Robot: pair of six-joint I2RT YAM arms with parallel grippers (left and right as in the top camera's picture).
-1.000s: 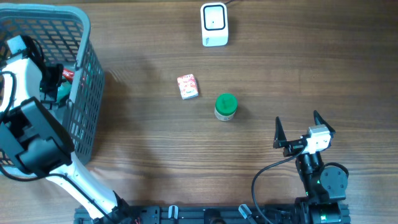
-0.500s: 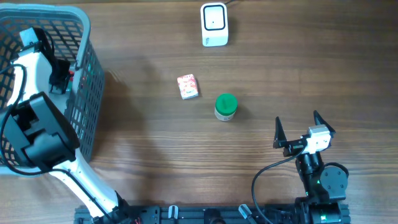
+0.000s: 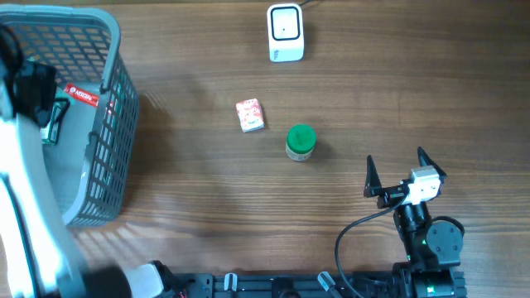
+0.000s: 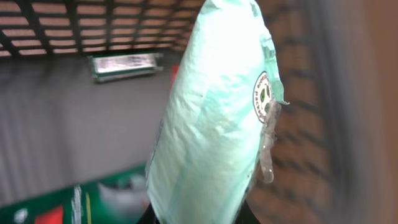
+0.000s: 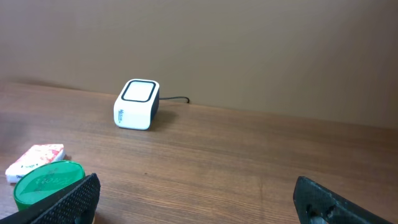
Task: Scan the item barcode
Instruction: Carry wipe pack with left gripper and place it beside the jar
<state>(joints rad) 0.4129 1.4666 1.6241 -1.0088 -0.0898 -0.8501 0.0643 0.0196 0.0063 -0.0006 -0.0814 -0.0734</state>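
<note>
Ok, the left wrist view shows what overhead mostly hides: left gripper (image 4: 194,218) clamped on a mint-green pouch (image 4: 211,118), held upright inside the grey basket (image 3: 108,149). Overhead only catches its green edge beside the arm. Right gripper (image 3: 396,175) spread wide, holding nothing, facing the white scanner (image 5: 137,104), with the pink box (image 3: 250,114) and green-lidded jar (image 3: 301,141) on the table in between.

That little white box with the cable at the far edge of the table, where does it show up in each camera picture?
Overhead: white box at top centre.
Right wrist: left of middle, in the distance.
Left wrist: not in it; a pale green packet fills the view.
Shared landmark: the green-lidded jar, below the box overhead, bottom left in the right wrist view.
</note>
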